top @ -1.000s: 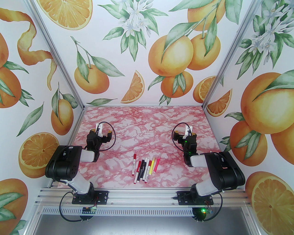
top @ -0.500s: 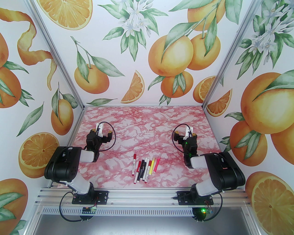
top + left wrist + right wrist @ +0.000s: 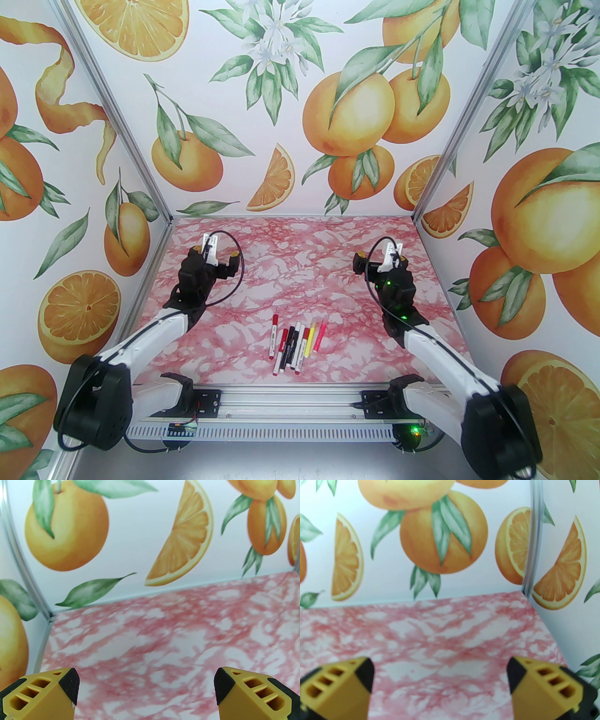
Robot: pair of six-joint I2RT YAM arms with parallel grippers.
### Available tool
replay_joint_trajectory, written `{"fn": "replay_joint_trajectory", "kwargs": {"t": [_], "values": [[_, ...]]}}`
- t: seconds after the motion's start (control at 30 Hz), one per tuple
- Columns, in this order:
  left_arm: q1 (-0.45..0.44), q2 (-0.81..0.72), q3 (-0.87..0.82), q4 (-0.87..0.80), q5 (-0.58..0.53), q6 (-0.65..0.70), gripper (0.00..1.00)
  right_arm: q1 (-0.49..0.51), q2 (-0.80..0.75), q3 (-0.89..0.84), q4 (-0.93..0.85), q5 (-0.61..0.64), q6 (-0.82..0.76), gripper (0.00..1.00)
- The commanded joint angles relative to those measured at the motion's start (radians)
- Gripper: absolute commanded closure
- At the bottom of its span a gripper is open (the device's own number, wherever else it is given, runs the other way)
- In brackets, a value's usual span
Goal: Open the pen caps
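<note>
Pink-and-white marbled tabletop (image 3: 290,253), boxed in by walls papered with oranges and leaves, carries the whole job in one small cluster. The pens (image 3: 296,343) lie side by side, roughly parallel, in the lower middle of the overhead frame, between the two arm bases. Their pen caps (image 3: 274,320) look to be seated on the pens: red ones, a black one, and pale ends too small to read for sure. No loose cap lies on the surface, so by my reading none has been pulled and all eight are left to do. The left gripper (image 3: 213,257) hangs at the left-centre of that frame with its jaws spread wide and nothing between them; its wrist view has bare marble between the yellow fingers (image 3: 46,691). The right gripper (image 3: 380,261) mirrors it at right-centre, likewise spread and empty. Both are well apart from the cluster and point towards the upper edge of the frame, so an approach to a first pen must come before any pulling.
</note>
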Motion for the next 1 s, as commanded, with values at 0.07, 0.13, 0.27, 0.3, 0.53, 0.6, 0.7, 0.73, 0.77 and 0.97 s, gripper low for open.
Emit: {"fn": "replay_joint_trajectory", "kwargs": {"t": [0.07, 0.13, 0.27, 0.3, 0.53, 0.6, 0.7, 0.73, 0.77, 0.97], "values": [[-0.002, 0.016, 0.197, -0.488, 0.179, -0.237, 0.0, 0.004, -0.094, 0.144, -0.474, 0.029, 0.299, 0.0], [-0.011, 0.051, 0.235, -0.614, 0.288, -0.266, 0.0, 0.006, -0.122, 0.142, -0.518, -0.075, 0.297, 0.0], [-0.091, 0.023, 0.193, -0.74, 0.286, -0.297, 0.0, 0.008, -0.164, 0.087, -0.54, -0.222, 0.326, 0.0], [-0.11, 0.011, 0.178, -0.766, 0.29, -0.31, 0.0, 0.01, -0.165, 0.082, -0.563, -0.238, 0.334, 0.0], [-0.206, 0.009, 0.155, -0.967, 0.303, -0.404, 0.0, 0.082, -0.165, 0.038, -0.614, -0.297, 0.367, 0.0], [-0.237, 0.029, 0.145, -0.998, 0.315, -0.432, 0.0, 0.099, -0.159, 0.002, -0.601, -0.317, 0.38, 0.0], [-0.307, 0.056, 0.146, -1.007, 0.323, -0.481, 0.05, 0.128, -0.165, -0.034, -0.588, -0.327, 0.398, 0.0], [-0.335, 0.07, 0.151, -1.007, 0.318, -0.5, 0.05, 0.14, -0.169, -0.043, -0.588, -0.327, 0.405, 0.0], [-0.36, 0.087, 0.157, -1.009, 0.312, -0.52, 0.07, 0.15, -0.171, -0.049, -0.589, -0.326, 0.416, 0.0], [-0.456, 0.214, 0.186, -0.992, 0.276, -0.564, 0.21, 0.168, -0.179, -0.085, -0.589, -0.349, 0.458, 0.0]]}}
